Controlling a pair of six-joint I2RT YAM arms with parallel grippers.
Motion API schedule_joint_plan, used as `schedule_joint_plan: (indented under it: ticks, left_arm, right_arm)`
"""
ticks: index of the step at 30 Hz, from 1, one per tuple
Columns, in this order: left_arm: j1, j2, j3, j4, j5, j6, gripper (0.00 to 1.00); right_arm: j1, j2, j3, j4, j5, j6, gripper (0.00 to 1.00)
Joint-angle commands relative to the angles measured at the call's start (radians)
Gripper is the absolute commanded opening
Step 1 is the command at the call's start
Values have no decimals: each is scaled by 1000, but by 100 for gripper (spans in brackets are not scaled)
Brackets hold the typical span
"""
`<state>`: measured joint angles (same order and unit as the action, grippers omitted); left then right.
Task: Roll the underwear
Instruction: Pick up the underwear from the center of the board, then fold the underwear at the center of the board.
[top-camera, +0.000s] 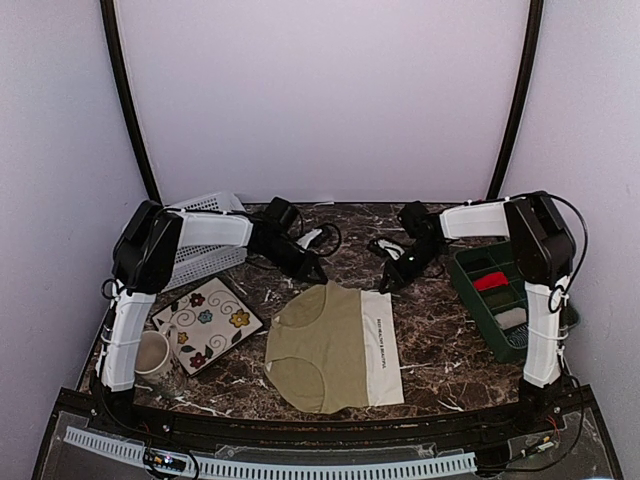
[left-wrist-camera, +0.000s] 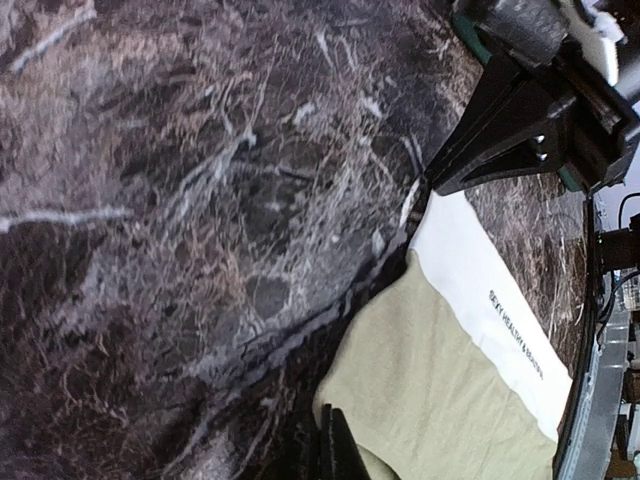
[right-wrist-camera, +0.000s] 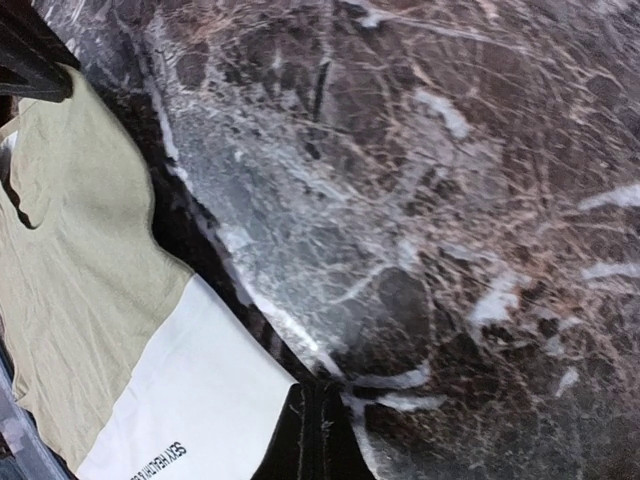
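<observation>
Overhead view of a dark marble table (top-camera: 440, 360) with two robot arms bolted at its near edge.

At the near left, a pale cup (top-camera: 152, 355) is standing just beside a square flowered plate (top-camera: 207, 325), both well clear of the work.

At near centre, the olive-khaki underwear (top-camera: 325, 345) is lying flat and unrolled. Its cream-white waistband (top-camera: 382, 345) is facing right, with small printed lettering running along it. It seems to be spread open like this so that an edge can be lifted and turned over, so rolling is judged not yet begun.

To the right, a green bin (top-camera: 470, 300) is holding a red roll (top-camera: 490, 281) and a grey-white roll (top-camera: 512, 318), which is probably where finished rolls go.

At the garment's far edge, both grippers are hanging low and angling in toward each other, likely gripping that edge together. The left gripper (top-camera: 318, 272) is at the far left corner; its jaws are almost shut. The right gripper (top-camera: 388, 283) is pointing at the waistband's far corner. Its jaws are looking pressed together and are likely pinching the thin fabric.

At the far left, a white slatted basket (top-camera: 205, 245) is sitting partly behind the left arm.
</observation>
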<state>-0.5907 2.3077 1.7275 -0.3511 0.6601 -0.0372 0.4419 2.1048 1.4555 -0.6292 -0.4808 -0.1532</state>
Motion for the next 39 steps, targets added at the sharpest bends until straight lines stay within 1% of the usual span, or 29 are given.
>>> schedule_joint_plan:
  ticks: [1,6,12,17,21,27,34,39]
  left_arm:
    - [14,-9,75,38,0,7,0]
    - [17,-12,132,-12,2,48,0]
    - [16,-71,101,-36,15,85,0]
    - [7,-164,-27,25,19,71,0]
    - [-18,-224,-128,44,16,75,0]
    - [-87,-331,-322,104,25,46,0]
    - [-162,-420,-489,147,9,9,0]
    - [-184,-485,-579,161,-4,-10,0]
  right_arm:
    - [-30,-49,26,-15,73,42,0]
    - [-32,-86,56,-20,93,47,0]
    - [-23,-158,12,-9,74,61,0]
    - [13,-242,-97,15,64,82,0]
    - [57,-292,-196,44,75,109,0]
    - [113,-386,-336,94,93,175,0]
    - [180,-449,-423,105,113,235,0]
    - [234,-504,-480,103,133,279,0]
